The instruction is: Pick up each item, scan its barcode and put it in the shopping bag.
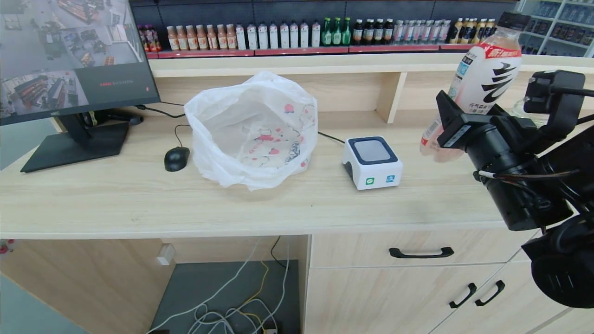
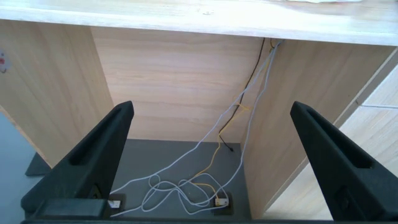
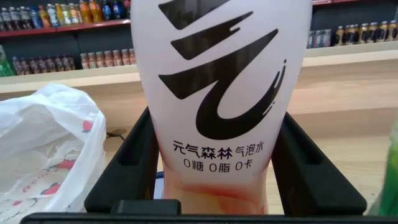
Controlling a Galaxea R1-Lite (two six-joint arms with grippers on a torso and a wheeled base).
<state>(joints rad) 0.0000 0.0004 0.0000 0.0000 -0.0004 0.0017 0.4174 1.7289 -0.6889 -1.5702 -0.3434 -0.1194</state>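
Right fingers (image 3: 127,165) clamped on bottle (image 3: 224,93), held tilted, up off bench (image 1: 116,199), right of scanner (image 1: 372,161). Left fingers (image 2: 93,162) spread wide, in front of bench, about bench-top height. Step: pre-scan, prob. Next: bring bottle over scanner face, then into shopping bag (image 1: 253,130).

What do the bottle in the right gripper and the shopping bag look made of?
The pale pink drink bottle is probably plastic under a glossy printed sleeve, with light glowing through its body. The white printed shopping bag looks like thin translucent plastic film, crinkled and slumped open.
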